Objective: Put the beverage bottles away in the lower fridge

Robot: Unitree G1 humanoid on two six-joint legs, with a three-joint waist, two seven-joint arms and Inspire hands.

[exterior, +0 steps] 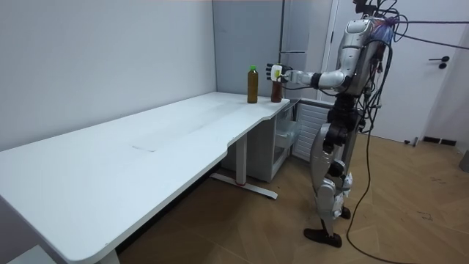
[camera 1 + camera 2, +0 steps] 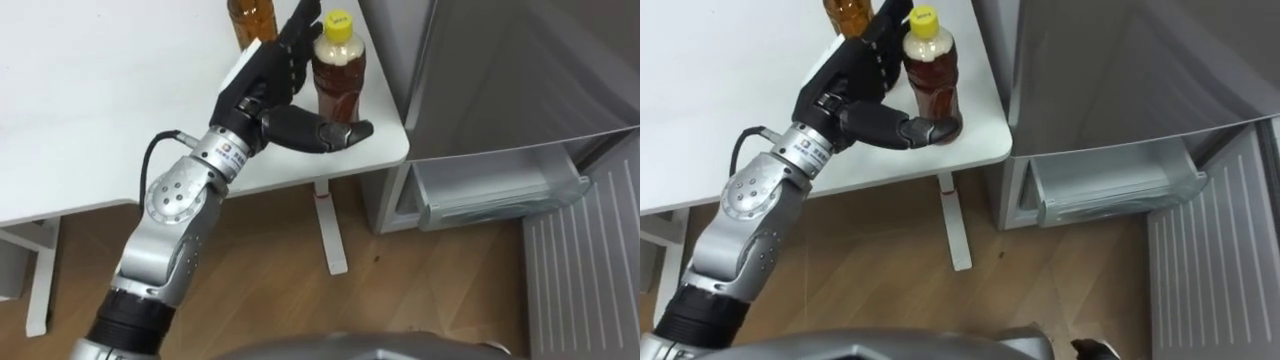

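Note:
A yellow-capped bottle of brown drink [image 2: 338, 72] stands upright at the white table's [image 2: 100, 110] right corner. My left hand [image 2: 272, 88] is open beside it: straight fingers lie along the bottle's left and far side, and the thumb [image 2: 325, 130] reaches across in front of its base without closing round it. A second amber bottle [image 2: 252, 18], green-capped in the room view [image 1: 252, 83], stands just behind the hand. The lower fridge compartment [image 2: 495, 195] is open to the right, showing a clear drawer. In the room view I stand at the table's end with the left arm stretched to the bottles.
The fridge's grey body [image 2: 500, 70] rises just right of the table corner. Its opened lower door [image 2: 585, 265] juts out at the lower right. The table's white leg [image 2: 330, 225] stands on the wooden floor between me and the fridge.

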